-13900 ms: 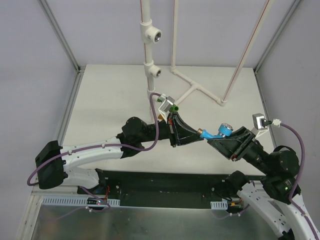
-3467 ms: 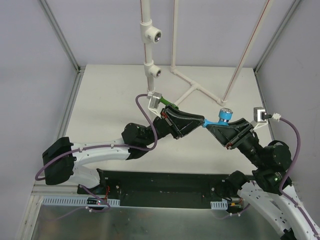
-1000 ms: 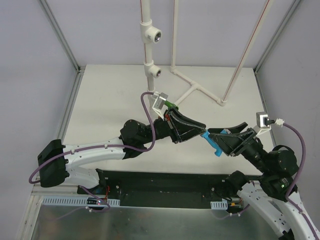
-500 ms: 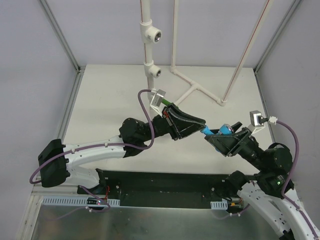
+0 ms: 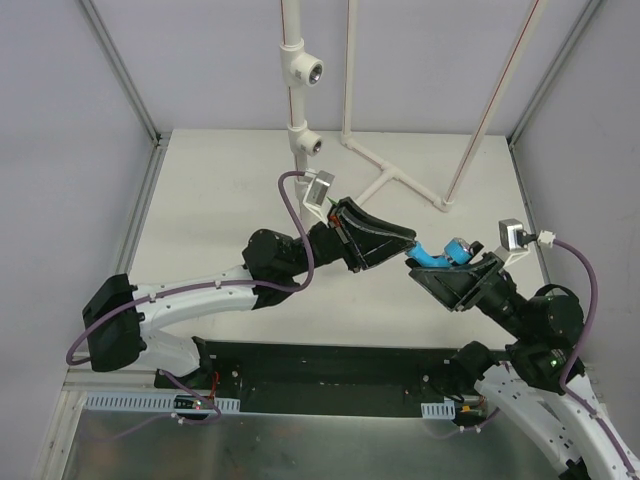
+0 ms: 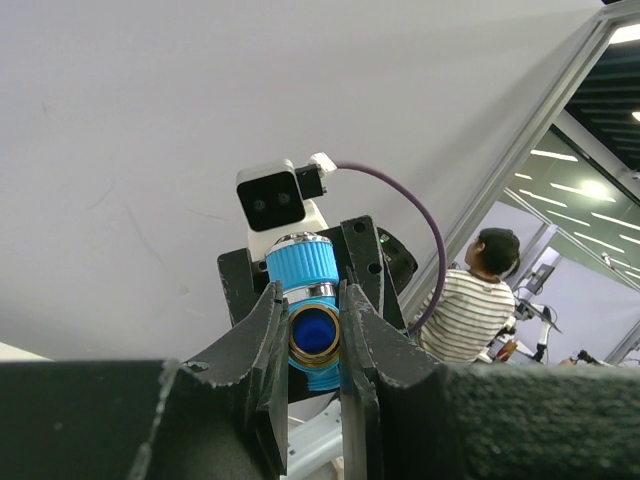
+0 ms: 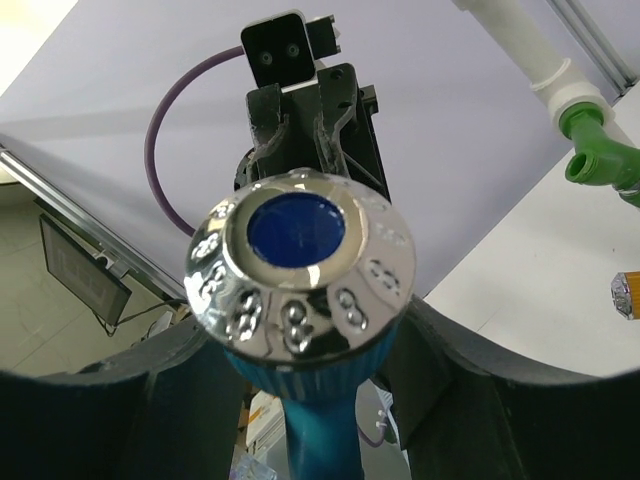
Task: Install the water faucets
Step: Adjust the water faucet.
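Slippage is looking like the main worry, with both arms meeting in mid-air above the table (image 5: 220,200). The right gripper (image 5: 418,268) is closing on the light blue faucet (image 5: 441,254) around its body, knob cap facing its own wrist camera, while the left gripper (image 5: 404,243) is pinching the same faucet at its brass threaded end, one finger (image 6: 262,335) pressing on each side. With two grippers at one small plastic part, any mismatch in motion is risking a twist, a cocked faucet, or a drop onto the table if one side is letting go before the other is holding squarely. A skewed hold is also threatening a crooked thread start. Farther off, the green faucet (image 7: 596,152) and orange faucet (image 7: 624,294) are lying near a white pipe (image 7: 520,50); whether either is attached I cannot tell. Farthest, the tee fittings (image 5: 311,72) are sitting on the upright pipe, and the left arm's purple cable (image 5: 284,195) is looping close to the lower one, inviting a snag
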{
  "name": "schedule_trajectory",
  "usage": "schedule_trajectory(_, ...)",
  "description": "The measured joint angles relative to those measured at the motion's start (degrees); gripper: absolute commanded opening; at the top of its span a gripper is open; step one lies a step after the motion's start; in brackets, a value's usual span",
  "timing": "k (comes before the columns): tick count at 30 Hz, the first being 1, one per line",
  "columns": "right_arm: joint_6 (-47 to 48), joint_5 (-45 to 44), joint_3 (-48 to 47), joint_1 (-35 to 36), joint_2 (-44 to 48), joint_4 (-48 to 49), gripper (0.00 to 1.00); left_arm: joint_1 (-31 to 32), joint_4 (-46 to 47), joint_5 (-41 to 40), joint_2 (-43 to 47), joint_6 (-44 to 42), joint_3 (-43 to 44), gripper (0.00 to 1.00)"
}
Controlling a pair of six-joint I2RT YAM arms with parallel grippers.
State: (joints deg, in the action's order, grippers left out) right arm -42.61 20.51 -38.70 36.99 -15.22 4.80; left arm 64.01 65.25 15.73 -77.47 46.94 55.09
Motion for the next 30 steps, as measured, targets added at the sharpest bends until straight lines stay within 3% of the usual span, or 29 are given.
schedule_trajectory(15,-1.7,1.0,1.0,0.0,-1.5,3.1,0.53,-0.4,2.2,0.3,-3.0,0.1,2.0,0.00)
schedule_trajectory(17,-1.8,1.0,1.1,0.0,-1.5,3.1,0.45,-0.4,2.5,0.3,-3.0,0.1,2.0,0.00)
schedule_trajectory(22,-1.9,0.9,1.1,0.0,-1.5,3.5,0.00,-0.4,3.0,0.2,-3.0,0.2,2.0,0.00)
schedule_trajectory(30,-1.2,0.7,1.1,0.0,-1.4,3.4,0.00,-0.4,3.0,0.2,-3.0,0.2,2.0,0.00)
